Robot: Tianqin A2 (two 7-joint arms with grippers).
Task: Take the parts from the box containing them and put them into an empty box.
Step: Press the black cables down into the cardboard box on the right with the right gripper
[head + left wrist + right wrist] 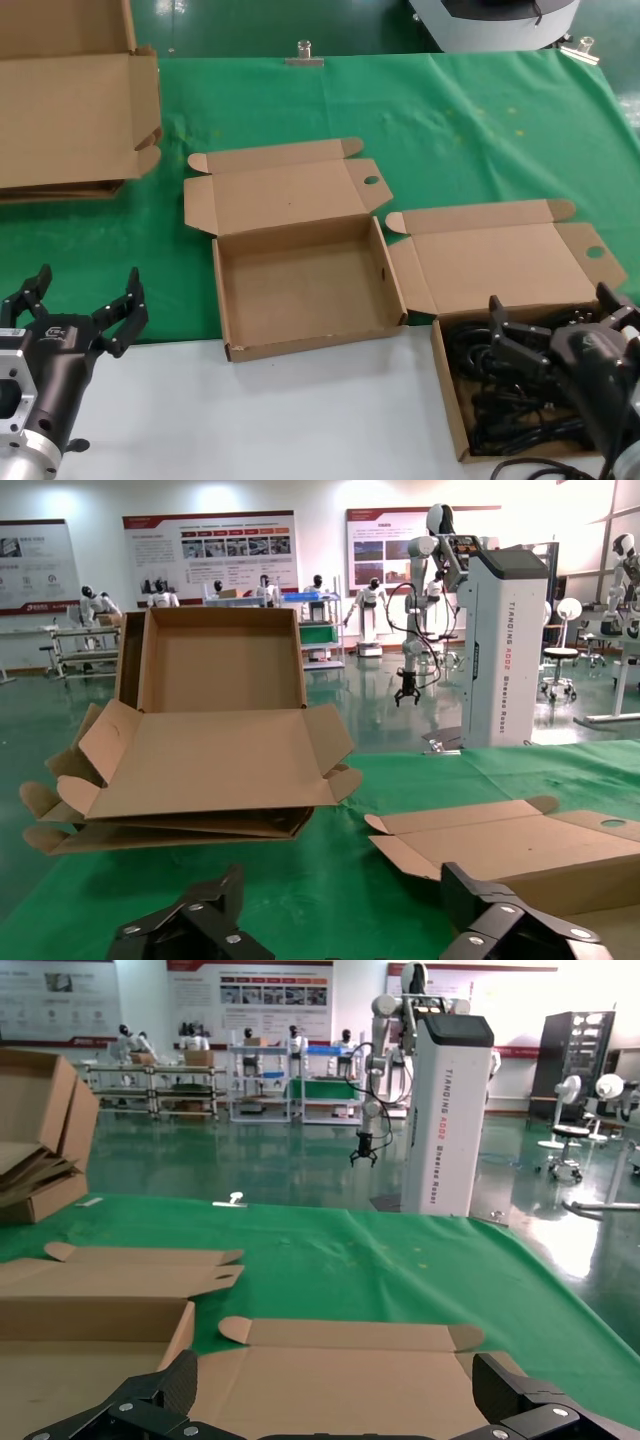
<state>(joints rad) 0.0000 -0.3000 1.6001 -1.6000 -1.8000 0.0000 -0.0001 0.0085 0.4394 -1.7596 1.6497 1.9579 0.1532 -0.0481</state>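
The empty box (310, 345) lies open at the middle of the table, its lid folded back. To its right, the box containing them (447, 390) holds the parts (490, 390), a tangle of black cords. My right gripper (552, 305) hovers open just above those cords, touching none. In the right wrist view its fingers (150, 1405) spread wide before that box's lid (340, 1370). My left gripper (88, 285) hangs open at the front left, clear of the empty box. The left wrist view has its fingers (200, 915) apart over green cloth, with the empty box's lid (500, 840) ahead.
Open cardboard boxes (70, 110) are stacked at the far left, also seen as a stack (200, 760) in the left wrist view. Green cloth (450, 130) covers the back of the table; a white strip (250, 420) runs along the front. A metal clip (303, 55) sits at the far edge.
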